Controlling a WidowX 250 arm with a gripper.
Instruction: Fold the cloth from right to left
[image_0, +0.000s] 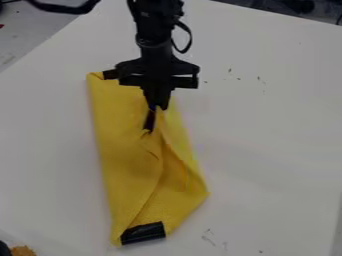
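The black gripper (157, 107) pinches a fold of the yellow cloth (123, 160) between its jaws. The cloth lies partly folded on a white table (274, 150), dark specks (259, 78) nearby.

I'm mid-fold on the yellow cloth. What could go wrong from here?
The gripper pinches only a narrow, bunched ridge of the yellow cloth, so the fabric could slip free.

Creases fan diagonally from that pinch toward the end nearest the camera, so the fold may set skewed or wrinkled.

The right edge bulges out near the black patch, so that corner may lag behind and end up unfolded.
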